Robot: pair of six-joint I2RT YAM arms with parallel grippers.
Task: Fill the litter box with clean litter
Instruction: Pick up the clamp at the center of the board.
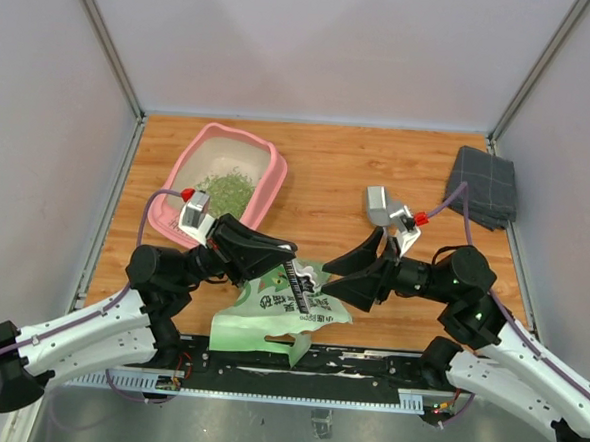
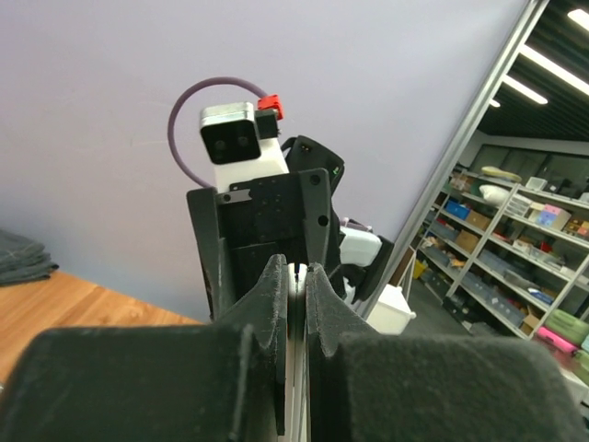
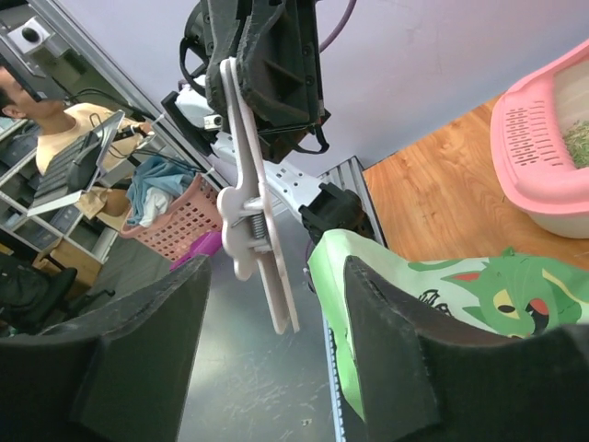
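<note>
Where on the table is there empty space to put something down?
The biggest bare patch of table lies between the litter box and the grey cloth, along the back. Near the front middle it is crowded: the left gripper with a white clip, the right gripper and the green bag bunch together.

Both arms are bending inward, nearly tip to tip. The left gripper (image 1: 289, 259) is pinching a white clip (image 3: 253, 230); the right gripper (image 1: 337, 274) is holding its fingers spread apart.
</note>
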